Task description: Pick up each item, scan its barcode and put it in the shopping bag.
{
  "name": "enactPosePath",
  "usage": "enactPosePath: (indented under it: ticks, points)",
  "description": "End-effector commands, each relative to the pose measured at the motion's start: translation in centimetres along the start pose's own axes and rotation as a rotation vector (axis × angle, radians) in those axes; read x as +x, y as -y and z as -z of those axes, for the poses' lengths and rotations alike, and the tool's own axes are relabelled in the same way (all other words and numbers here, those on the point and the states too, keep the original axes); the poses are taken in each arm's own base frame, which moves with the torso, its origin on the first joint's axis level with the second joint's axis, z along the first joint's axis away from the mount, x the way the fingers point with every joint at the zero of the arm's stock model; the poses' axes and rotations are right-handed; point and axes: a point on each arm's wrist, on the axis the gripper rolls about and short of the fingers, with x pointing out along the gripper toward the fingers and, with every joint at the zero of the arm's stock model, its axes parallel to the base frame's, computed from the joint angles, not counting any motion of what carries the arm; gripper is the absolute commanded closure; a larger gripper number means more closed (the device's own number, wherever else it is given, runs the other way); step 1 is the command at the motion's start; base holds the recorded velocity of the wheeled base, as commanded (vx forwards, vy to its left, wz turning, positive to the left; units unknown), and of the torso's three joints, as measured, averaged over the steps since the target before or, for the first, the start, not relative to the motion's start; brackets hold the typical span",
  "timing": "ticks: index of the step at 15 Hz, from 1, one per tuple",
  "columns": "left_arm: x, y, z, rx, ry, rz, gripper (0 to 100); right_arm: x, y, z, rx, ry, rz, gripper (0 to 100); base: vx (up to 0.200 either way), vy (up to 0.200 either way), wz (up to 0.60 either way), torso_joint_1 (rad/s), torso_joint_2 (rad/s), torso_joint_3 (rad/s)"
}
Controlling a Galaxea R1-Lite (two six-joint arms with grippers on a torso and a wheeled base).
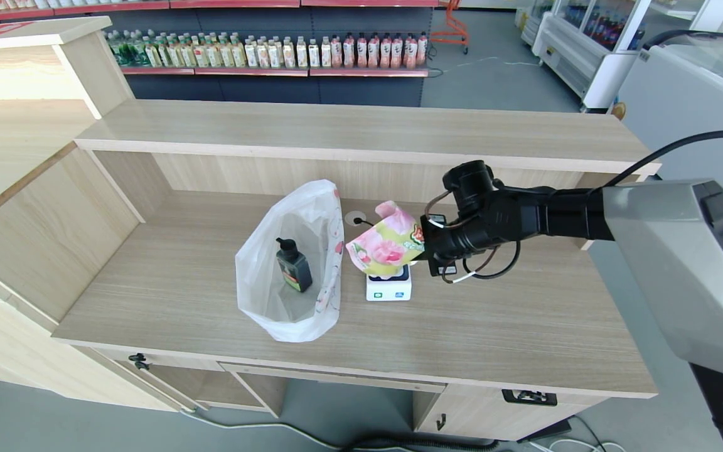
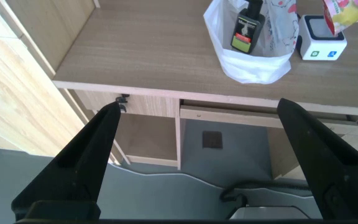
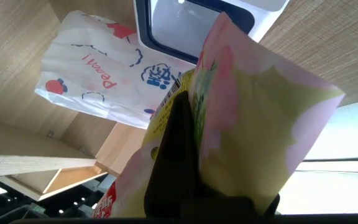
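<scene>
A pink and yellow flowered packet (image 1: 386,242) hangs just above the white barcode scanner (image 1: 388,287) in the middle of the counter, with my right gripper (image 1: 427,245) shut on its right end. In the right wrist view the packet (image 3: 253,118) is close up, a dark finger (image 3: 176,162) pressed on it, and the scanner (image 3: 210,18) lies behind it. The white shopping bag (image 1: 299,263) stands open left of the scanner with a dark pump bottle (image 1: 292,265) inside. My left gripper (image 2: 197,155) is open, raised in front of the counter's edge, away from the bag (image 2: 253,59) and scanner (image 2: 321,45).
The wooden counter (image 1: 493,326) has a raised back ledge (image 1: 361,129) and a side wall (image 1: 48,232) at left. A cable hole (image 1: 355,218) sits behind the scanner. Drawers (image 2: 229,115) run under the front edge. Bare counter lies at right and front.
</scene>
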Motion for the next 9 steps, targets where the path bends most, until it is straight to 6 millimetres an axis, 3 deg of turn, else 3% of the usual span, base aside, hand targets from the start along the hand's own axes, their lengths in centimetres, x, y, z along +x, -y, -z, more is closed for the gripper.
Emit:
enactPosePath:
  ticks: [1,3,5,7,9]
  points:
    - [0.0,0.0,0.0,0.0,0.0,0.0,0,0.1,0.0,-0.2,0.002,0.002,0.0,100,0.0,0.0,0.0,0.0,0.0,0.0]
    - [0.0,0.0,0.0,0.0,0.0,0.0,0,0.0,-0.1,-0.8,0.01,0.012,-0.005,100,0.0,0.0,0.0,0.0,0.0,0.0]
    - [0.0,0.0,0.0,0.0,0.0,0.0,0,-1.7,-1.0,-1.2,0.014,0.025,-0.03,100,0.0,0.0,0.0,0.0,0.0,0.0]
    - [0.0,0.0,0.0,-0.002,0.0,0.0,0,-7.3,-3.1,0.3,-0.097,0.041,-0.075,100,0.0,0.0,0.0,0.0,0.0,0.0]
    - [0.0,0.0,0.0,-0.002,0.0,0.0,0,-13.2,-4.4,3.3,-0.437,0.147,-0.152,100,0.0,0.0,0.0,0.0,0.0,0.0]
